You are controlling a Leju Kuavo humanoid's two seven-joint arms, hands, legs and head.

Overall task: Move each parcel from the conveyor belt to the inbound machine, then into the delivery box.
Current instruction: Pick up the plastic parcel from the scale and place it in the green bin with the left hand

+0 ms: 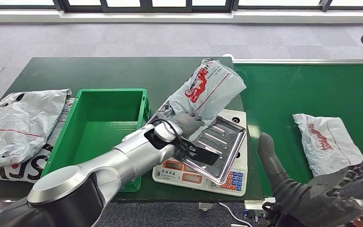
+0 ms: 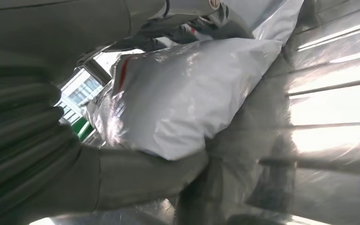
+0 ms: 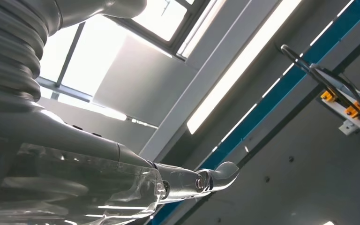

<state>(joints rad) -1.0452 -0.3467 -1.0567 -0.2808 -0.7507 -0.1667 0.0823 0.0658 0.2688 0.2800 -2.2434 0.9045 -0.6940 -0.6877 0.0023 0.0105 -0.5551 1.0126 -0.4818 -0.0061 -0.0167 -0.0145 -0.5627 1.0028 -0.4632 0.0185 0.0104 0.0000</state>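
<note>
A grey plastic mailer parcel with red print (image 1: 207, 90) hangs tilted above the steel-trayed scale (image 1: 227, 142), pinched by the left hand (image 1: 182, 124); the green plastic crate (image 1: 105, 124) lies just leftward.

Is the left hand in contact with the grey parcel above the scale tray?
Touching. In the left wrist view the left hand's thumb presses under the grey parcel; the head view shows the left hand gripping the parcel's lower end over the scale tray.
</note>
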